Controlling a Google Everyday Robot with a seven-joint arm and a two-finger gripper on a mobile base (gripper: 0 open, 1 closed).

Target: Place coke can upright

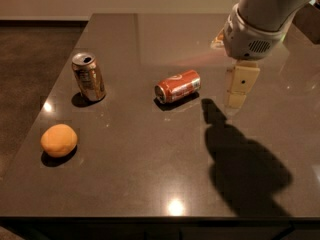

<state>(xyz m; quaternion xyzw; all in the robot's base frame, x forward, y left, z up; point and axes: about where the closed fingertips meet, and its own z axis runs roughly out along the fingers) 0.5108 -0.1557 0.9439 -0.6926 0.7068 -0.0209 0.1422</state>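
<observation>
Camera view: The coke can (pixel 178 86) is seen lying on its side near the centre of the frame, on the dark counter (pixel 150 184), with its silver end turned toward the lower left. It has not yet been grasped or stood up, so the task is judged to be at the approach stage; the grasp, the turn to vertical and the set-down are all left to be done.

The hand (pixel 237 96) is suspended right of centre, below the white arm (pixel 255 31) that enters from the upper right corner. It is apart from the coke can and nothing is carried by it. It is fully open.

A gold-brown can (pixel 89 77) is stood upright at the left of the frame, well apart from the coke can. An orange (pixel 59 140) is placed at the lower left. Neither is located between the hand and the coke can, so the approach is judged to be unobstructed.
</observation>
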